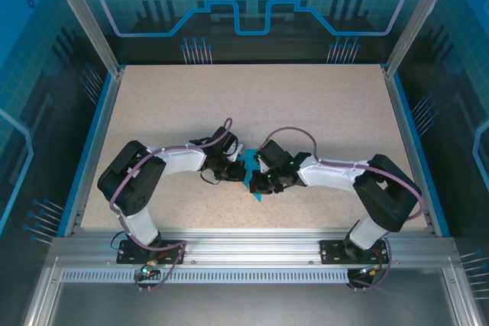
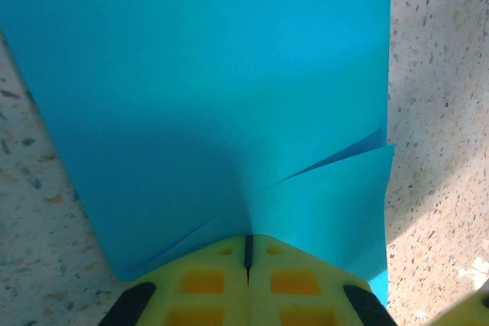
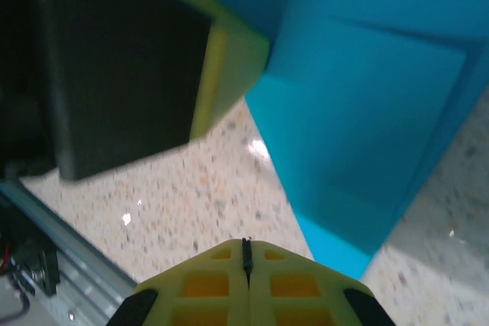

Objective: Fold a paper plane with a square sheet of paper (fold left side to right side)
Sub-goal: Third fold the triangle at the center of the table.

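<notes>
1. The teal paper (image 1: 255, 193) lies on the speckled table (image 1: 252, 104), a short way up from the aluminium rail (image 1: 244, 248) and about midway along it.
2. It is already folded. From the left wrist the teal paper (image 2: 206, 89) shows layers, and one flap on the right stands slightly open.
3. The left gripper (image 1: 241, 175) comes in over the paper on the side away from the rail. Its jaws are pressed together.
4. Up close, the left gripper (image 2: 247, 253) has its tips at the paper's edge, where faint creases run in toward them. I cannot tell whether a layer is caught between them.
5. The right gripper (image 1: 258, 182) sits slightly nearer the rail, with its jaws pressed together too.
6. From its own wrist, the right gripper (image 3: 246, 257) hangs over bare tabletop and pinches nothing. The teal paper (image 3: 367, 135) is just beside it and the rail (image 3: 69, 265) is behind.
</notes>
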Tool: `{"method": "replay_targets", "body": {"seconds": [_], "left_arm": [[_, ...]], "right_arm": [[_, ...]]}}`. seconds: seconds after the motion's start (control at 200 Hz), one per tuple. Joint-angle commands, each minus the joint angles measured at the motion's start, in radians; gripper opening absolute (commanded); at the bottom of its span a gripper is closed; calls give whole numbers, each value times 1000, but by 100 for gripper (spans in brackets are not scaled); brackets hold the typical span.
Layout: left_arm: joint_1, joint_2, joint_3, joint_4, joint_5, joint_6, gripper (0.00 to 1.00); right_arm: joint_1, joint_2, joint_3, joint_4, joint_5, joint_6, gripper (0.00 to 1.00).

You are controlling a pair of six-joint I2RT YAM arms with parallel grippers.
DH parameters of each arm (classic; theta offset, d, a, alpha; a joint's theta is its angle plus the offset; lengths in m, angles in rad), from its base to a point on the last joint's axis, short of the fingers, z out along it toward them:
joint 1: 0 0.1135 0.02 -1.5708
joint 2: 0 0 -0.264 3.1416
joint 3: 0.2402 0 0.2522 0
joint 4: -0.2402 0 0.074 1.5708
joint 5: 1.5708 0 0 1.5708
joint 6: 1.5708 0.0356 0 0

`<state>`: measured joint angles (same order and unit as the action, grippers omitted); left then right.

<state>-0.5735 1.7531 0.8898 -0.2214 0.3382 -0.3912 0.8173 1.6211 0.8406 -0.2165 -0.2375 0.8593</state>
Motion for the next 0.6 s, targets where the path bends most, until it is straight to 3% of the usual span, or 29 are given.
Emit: {"method": "replay_targets", "body": {"seconds": [0.0, 0.29, 0.59], "left_arm": [[1, 21, -19, -7, -53, 1, 6], [-1, 24, -21, -5, -53, 0, 6], [-1, 26, -17, -15, -61, 6, 6]], "right_arm": [[3, 58, 33, 74, 46, 76, 2], [6, 129, 55, 121, 43, 121, 2], [21, 158, 44, 28, 60, 123, 2]]}}
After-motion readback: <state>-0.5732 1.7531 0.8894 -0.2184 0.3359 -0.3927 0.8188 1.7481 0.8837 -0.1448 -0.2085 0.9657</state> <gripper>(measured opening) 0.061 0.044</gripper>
